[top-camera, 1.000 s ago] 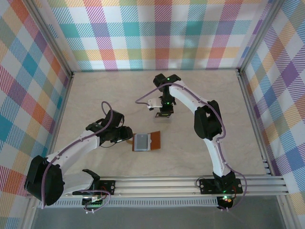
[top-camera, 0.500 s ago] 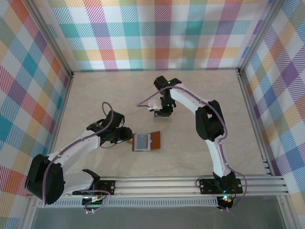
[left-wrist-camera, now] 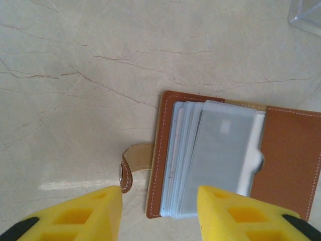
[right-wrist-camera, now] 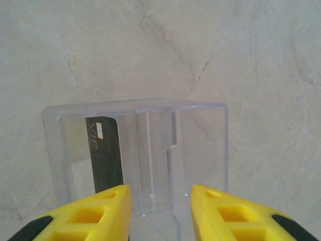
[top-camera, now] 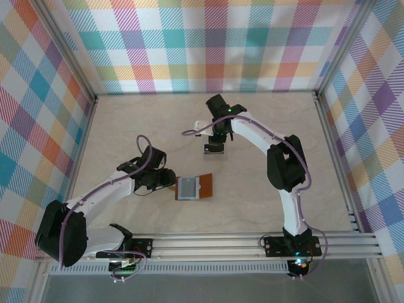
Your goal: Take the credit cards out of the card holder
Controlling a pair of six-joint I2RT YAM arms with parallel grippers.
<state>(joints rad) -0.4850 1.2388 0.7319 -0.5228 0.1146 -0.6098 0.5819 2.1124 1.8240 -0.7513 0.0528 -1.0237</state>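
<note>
Card holder: the card holder (top-camera: 204,185) lies open and flat on the table (top-camera: 132,126), a little toward 6 o'clock of the middle of the top view. In the left wrist view its strap tab (left-wrist-camera: 131,168) sticks out at 9 o'clock and its bare leather flap lies at 3 o'clock.
Credit cards: the credit cards (left-wrist-camera: 220,150) inside it sit in a fanned stack of clear sleeves (left-wrist-camera: 183,150). The top sleeve shows a grey one, with a whitish edge at the thumb notch (left-wrist-camera: 257,161).
Dark card: a dark card (right-wrist-camera: 105,150) stands inside the clear box (right-wrist-camera: 200,130), well apart from the holder at its 1 o'clock.
Left gripper: the left gripper (left-wrist-camera: 158,213) has its fingers spread and pinches nothing. One tip is by the strap tab, the other over the sleeves; I cannot tell whether they press down.
Right gripper: the right gripper (right-wrist-camera: 160,211) has its fingers parted over the box and grips nothing.
Handling: the cards look light, stiff, thin and slick. The sleeves look soft and likely to cling, and the holder looks light enough to slide.
Where to hold: probably pinch the bared card edge at the notch and draw it toward 3 o'clock, with the leather pinned at 9 o'clock.
Risk: the whole holder may drag along, or two cards may come out together.
</note>
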